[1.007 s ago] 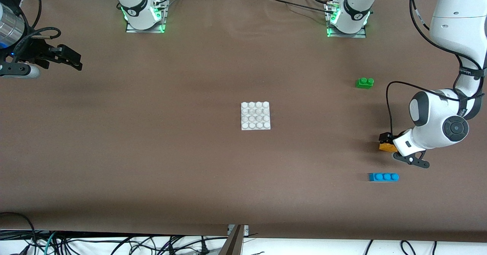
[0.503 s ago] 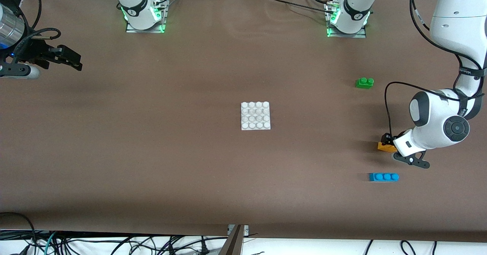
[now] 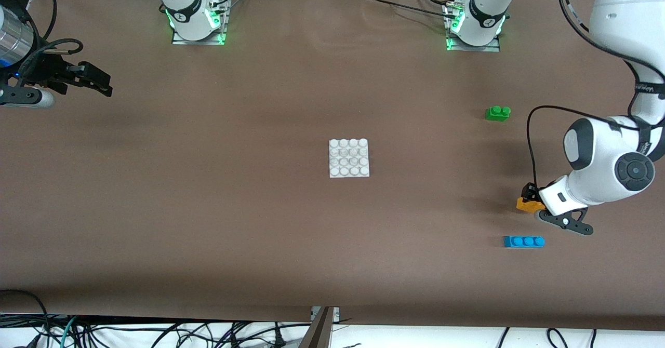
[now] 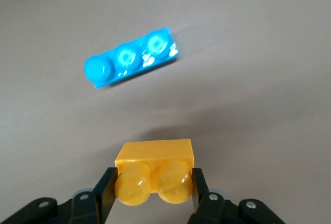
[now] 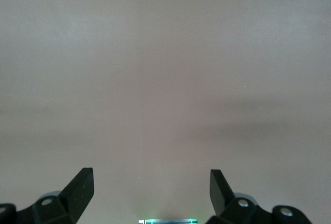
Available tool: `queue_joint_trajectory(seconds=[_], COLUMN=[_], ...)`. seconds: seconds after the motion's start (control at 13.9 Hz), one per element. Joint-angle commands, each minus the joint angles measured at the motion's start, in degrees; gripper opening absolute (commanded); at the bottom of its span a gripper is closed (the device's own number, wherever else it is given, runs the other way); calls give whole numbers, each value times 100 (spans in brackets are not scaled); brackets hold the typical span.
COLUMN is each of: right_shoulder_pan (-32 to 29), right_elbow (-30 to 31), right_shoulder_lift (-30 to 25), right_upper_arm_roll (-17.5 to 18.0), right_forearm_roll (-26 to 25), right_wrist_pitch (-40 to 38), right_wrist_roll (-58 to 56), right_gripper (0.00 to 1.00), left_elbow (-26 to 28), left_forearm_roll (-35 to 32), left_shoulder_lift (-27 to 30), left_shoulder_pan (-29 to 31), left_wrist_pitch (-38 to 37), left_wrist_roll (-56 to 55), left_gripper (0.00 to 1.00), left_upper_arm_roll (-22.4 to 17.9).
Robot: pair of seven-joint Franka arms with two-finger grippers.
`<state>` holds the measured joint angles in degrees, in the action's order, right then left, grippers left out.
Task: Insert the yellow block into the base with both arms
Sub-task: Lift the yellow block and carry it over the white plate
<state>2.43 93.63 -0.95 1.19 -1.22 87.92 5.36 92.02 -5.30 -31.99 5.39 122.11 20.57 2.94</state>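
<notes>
The yellow block [image 4: 154,158] sits between the two black fingers of my left gripper [image 4: 154,185], which is shut on its two studs. In the front view the left gripper [image 3: 531,197] holds the yellow block [image 3: 527,204] low over the table at the left arm's end, between the green and blue bricks. The white studded base [image 3: 349,158] lies at the table's middle, well apart from both grippers. My right gripper [image 3: 97,84] hangs open over the right arm's end of the table. In the right wrist view the right gripper [image 5: 151,183] has only bare table under it.
A blue three-stud brick [image 3: 523,241] [image 4: 129,57] lies on the table nearer to the front camera than the held block. A green two-stud brick [image 3: 497,112] lies farther from that camera. The brown table surface [image 3: 234,208] is bare around the base.
The left gripper's fingers have closed on the yellow block. The left wrist has shifted slightly toward the left arm's end of the table. The right arm has not moved.
</notes>
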Motion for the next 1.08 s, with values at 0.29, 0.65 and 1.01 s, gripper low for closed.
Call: queue_joint_trajectory(seconds=[0.29,0.65,1.01], right_shoulder_pan=[-128,-128,-128], right_elbow=[-116,-116,-116], right_shoulder_lift=[68,68,77], right_upper_arm_roll=[22,22,22], right_forearm_roll=[-10,-10,-1], right_wrist_pitch=[-99,-99,-117], right_wrist_roll=[-123,-123,-123], right_gripper=[99,99,99], left_elbow=[-1134,-1143,-1169], left_forearm_roll=[178,706,776], left_shoulder_lift=[272,193,-290], left_shoulder_pan=[-1390,-2312,-2964], left_wrist_pitch=[-1805,-1796,-1534], left_wrist_roll=[-1562,-3486,-4456], left_gripper=[30,32,32], left_upper_arm_roll=[-39,401,410])
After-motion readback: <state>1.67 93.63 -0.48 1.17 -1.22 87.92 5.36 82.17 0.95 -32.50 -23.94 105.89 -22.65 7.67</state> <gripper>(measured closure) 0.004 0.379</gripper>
